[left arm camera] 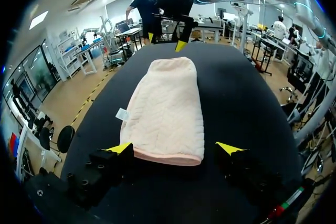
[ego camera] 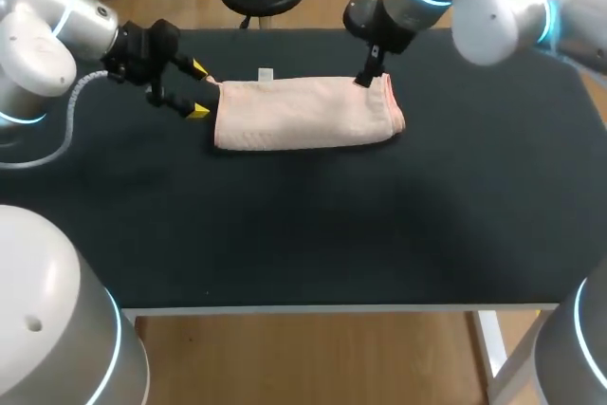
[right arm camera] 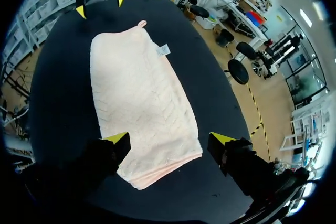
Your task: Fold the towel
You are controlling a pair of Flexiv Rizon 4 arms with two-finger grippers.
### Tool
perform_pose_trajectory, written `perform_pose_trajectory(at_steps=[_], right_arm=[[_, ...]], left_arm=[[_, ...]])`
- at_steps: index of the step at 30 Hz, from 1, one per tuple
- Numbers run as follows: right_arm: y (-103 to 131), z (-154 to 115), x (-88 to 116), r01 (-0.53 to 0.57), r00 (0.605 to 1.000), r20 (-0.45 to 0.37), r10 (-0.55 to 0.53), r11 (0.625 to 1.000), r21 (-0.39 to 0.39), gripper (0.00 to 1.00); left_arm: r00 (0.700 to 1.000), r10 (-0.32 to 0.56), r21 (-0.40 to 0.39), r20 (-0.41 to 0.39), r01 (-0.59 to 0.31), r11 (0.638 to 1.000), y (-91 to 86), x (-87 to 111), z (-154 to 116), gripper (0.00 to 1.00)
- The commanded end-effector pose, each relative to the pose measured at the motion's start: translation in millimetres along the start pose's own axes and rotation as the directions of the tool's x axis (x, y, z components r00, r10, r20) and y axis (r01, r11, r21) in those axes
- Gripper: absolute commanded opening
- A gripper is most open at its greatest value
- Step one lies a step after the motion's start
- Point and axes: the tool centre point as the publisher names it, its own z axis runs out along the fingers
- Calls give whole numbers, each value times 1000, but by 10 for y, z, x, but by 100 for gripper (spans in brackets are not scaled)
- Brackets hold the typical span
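Although the pink towel (ego camera: 303, 113) already lies folded into a strip, a crosswise fold seems left; left gripper (left arm camera: 174, 148) and right gripper (right arm camera: 169, 139), both spread and empty, straddle its opposite ends.

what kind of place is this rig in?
Likely a robotics lab bench: black table, left claw and right claw open at either end of a folded pink towel.
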Motion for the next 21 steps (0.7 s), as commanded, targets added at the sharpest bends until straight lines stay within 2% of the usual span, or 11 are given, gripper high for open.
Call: perform_pose_trajectory(at_steps=[1,3,4,5,7,10,13,18,21], right_arm=[[-199,-139,90,-440,898,-115,426,880,-179,100],[-288,-137,78,-497,868,-126,481,846,-194,100],[-336,-134,59,-565,825,-144,547,804,-184,100],[-379,-131,58,-574,819,-143,556,796,-190,100],[-452,-123,62,-648,761,-186,621,741,-174,100],[-532,-127,82,-709,702,-249,667,688,-157,100],[-621,-124,87,-753,651,-302,697,644,-138,100],[-778,-54,81,-795,595,-332,732,597,-109,100],[-860,40,48,-831,541,-353,763,550,-84,100]], left_arm=[[1000,1,1,1,-1,1000,2,-1,2,100],[1000,1,1,1,-1,1000,2,-1,2,100],[1000,1,1,1,-1,1000,2,-1,2,100],[1000,1,1,1,-1,1000,2,-1,2,100],[1000,1,1,1,-1,1000,2,-1,2,100],[1000,1,1,1,-1,1000,2,-1,2,100],[1000,1,1,1,-1,1000,2,-1,2,100],[1000,1,1,1,-1,1000,2,-1,2,100],[1000,1,1,1,-1,1000,2,-1,2,100]])
